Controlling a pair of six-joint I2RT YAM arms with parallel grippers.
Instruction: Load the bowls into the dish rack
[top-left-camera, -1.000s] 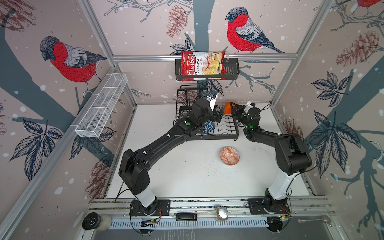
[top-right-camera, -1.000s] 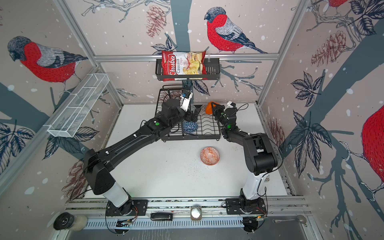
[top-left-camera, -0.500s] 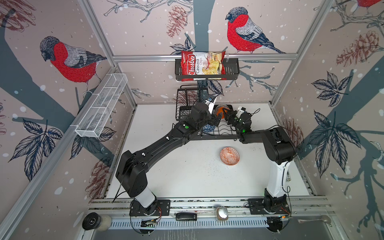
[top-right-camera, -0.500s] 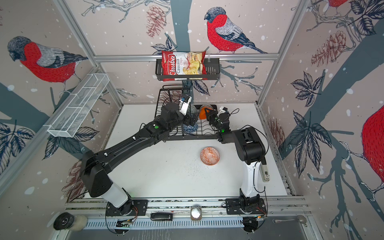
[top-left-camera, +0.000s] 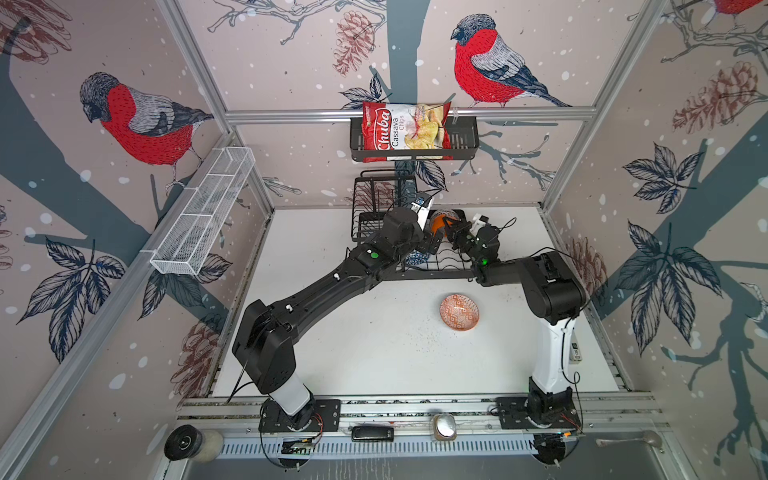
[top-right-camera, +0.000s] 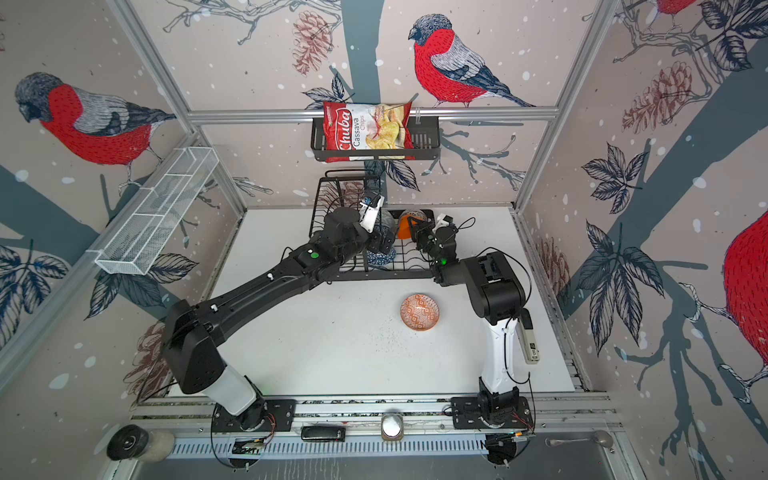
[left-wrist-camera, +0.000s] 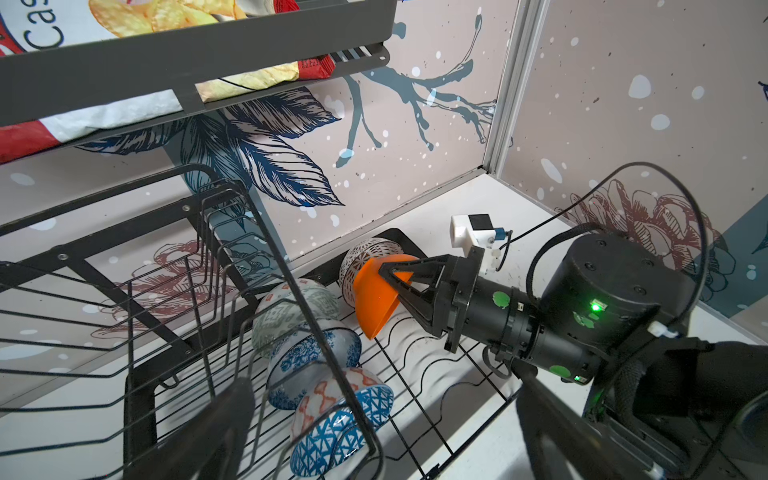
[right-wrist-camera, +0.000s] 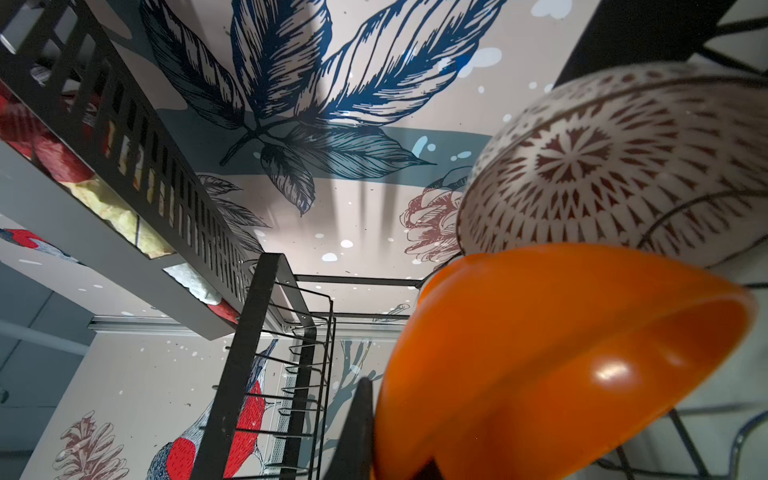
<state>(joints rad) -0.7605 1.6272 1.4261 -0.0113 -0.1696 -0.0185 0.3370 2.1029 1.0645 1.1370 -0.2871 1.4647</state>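
The right tool (left-wrist-camera: 392, 272) pinches the plain orange bowl (left-wrist-camera: 374, 303) by its rim, held on edge over the dish rack (top-left-camera: 432, 274), upper centre in both top views. The left tool (top-left-camera: 432, 245) is spread beside it. The orange-red patterned bowl (top-left-camera: 459, 311) lies on the bench (top-left-camera: 374, 353), right of centre.

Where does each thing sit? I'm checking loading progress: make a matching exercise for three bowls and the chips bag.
1 plain orange bowl
2 orange-red patterned bowl
3 white radial-lined bowl
4 chips bag

a on the table
b in the black slatted basket
c in the right gripper
d standing free in the dish rack

Pairs: 1-c, 2-a, 3-d, 4-b
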